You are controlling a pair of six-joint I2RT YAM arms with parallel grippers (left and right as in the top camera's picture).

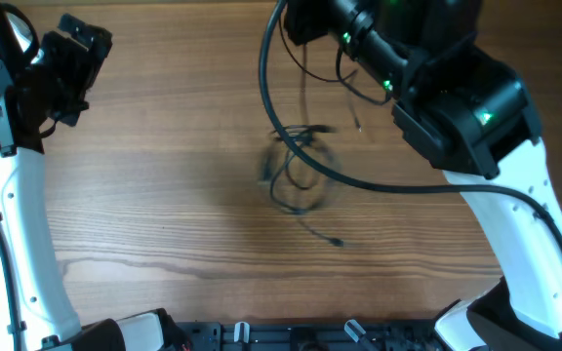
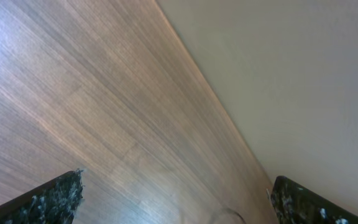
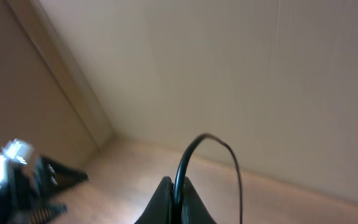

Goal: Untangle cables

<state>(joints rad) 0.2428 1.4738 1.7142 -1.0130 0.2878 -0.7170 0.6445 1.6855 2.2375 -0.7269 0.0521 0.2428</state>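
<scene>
The cables hang as a loose black tangle above the middle of the wooden table, with one small plug end trailing toward the front. A thin strand rises from the tangle toward my right gripper at the back centre. In the right wrist view that gripper is shut on a thin black cable, which arches up and over beyond the fingertips. My left gripper is lifted at the far left, well away from the tangle. Its fingers stand wide open with nothing between them.
A thicker black arm cable loops from the right arm down across the tangle toward the right. The table's far edge meets a pale wall. Arm bases and black fixtures line the front edge.
</scene>
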